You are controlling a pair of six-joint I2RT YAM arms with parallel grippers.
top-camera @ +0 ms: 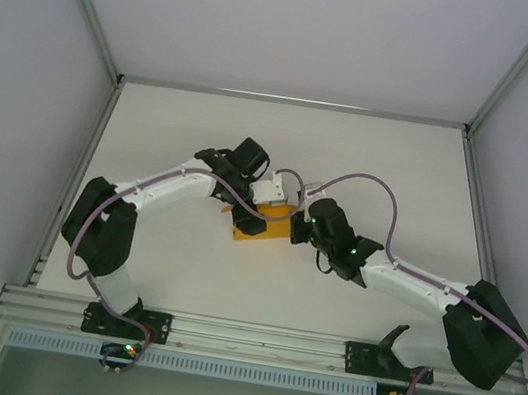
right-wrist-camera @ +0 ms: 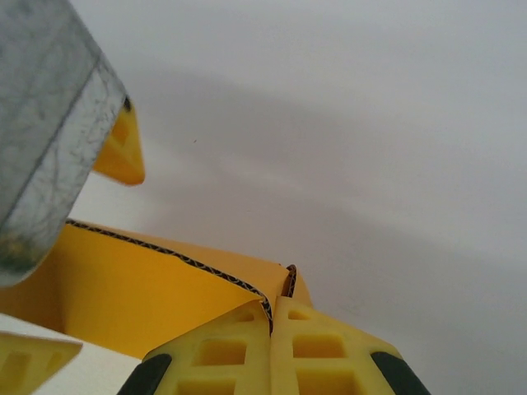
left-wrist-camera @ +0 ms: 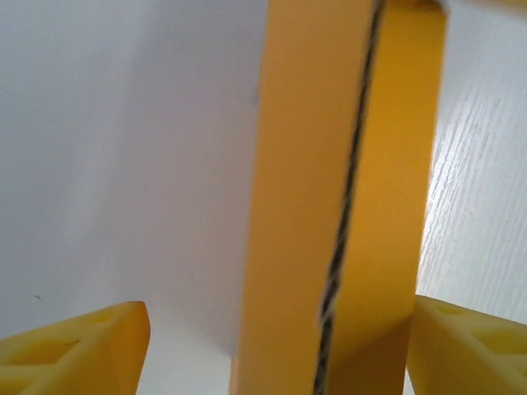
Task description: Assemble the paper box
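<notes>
The orange-yellow paper box (top-camera: 270, 227) lies mid-table between both arms. My left gripper (top-camera: 249, 215) reaches down onto its left part. In the left wrist view that gripper (left-wrist-camera: 280, 311) is open. An upright wall of the paper box (left-wrist-camera: 305, 206) stands between the fingers (left-wrist-camera: 82, 350), close to the right one, with a wide gap on the left. My right gripper (top-camera: 296, 229) meets the box's right end. In the right wrist view it (right-wrist-camera: 272, 306) is shut on the corrugated edge of a paper box (right-wrist-camera: 140, 296) flap.
The white table (top-camera: 371, 165) is walled by pale panels with aluminium posts at the back corners. A rail (top-camera: 250, 339) carries both arm bases along the near edge. Cables loop over each arm. A grey part (right-wrist-camera: 45, 140) of the left arm crowds the right wrist view.
</notes>
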